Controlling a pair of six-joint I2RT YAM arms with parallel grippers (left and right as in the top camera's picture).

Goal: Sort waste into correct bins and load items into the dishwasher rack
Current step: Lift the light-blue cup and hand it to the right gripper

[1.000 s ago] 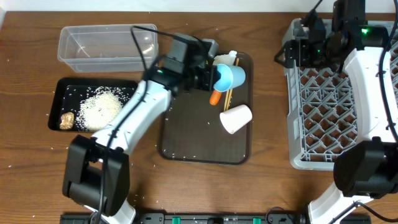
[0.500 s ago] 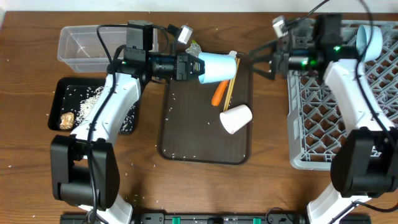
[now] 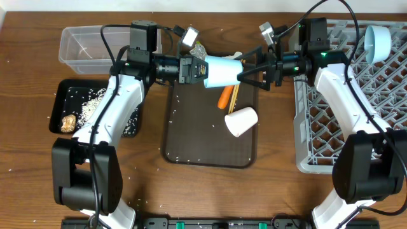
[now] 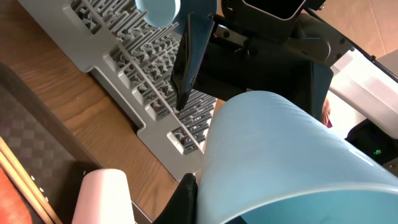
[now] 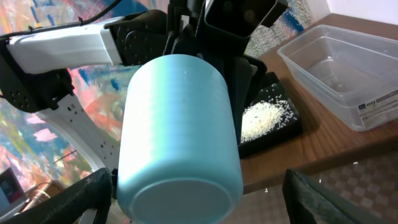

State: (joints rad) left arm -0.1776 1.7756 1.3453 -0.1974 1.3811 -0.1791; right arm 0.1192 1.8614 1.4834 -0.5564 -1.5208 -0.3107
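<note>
The left gripper holds the light blue cup clamped at its mouth end, lying sideways in the air near the middle of the bench's far edge, just where it was half a second ago. The change is on the right: the right gripper has slid in from the dishwasher rack side. Its fingers are now spread wide either side of the cup's base, not closed on it. On the brown serving tray below, the pink cup, carrot and chopsticks are unmoved.
</note>
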